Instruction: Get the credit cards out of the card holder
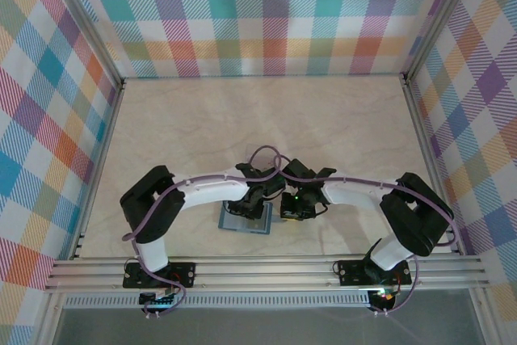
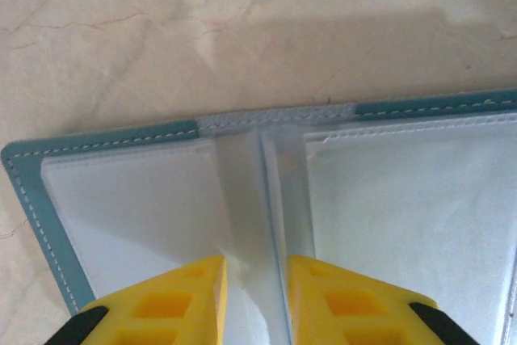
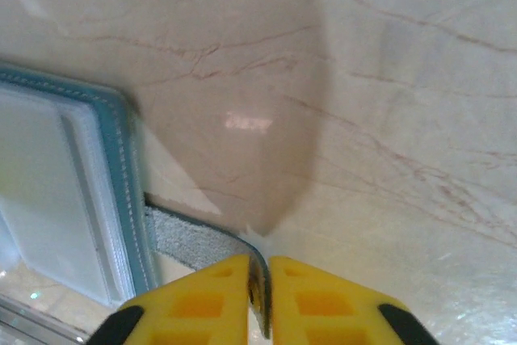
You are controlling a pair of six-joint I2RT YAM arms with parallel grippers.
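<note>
Pinching the clasp tab (image 3: 190, 248), right claw (image 3: 258, 296) borders open table (image 3: 388, 119); left claw (image 2: 257, 296) spreads astride the card holder (image 2: 105, 136) fold (image 2: 242, 175).

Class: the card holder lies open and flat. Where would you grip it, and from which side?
The clasp tab, from the table side beyond its edge: that thin strip juts past the flat card holder and can be pinched, as the right gripper does.

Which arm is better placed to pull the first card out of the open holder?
Probably left: the left claw, open, hangs over the card holder, beside a pale card. The right claw is shut on the clasp tab.
</note>
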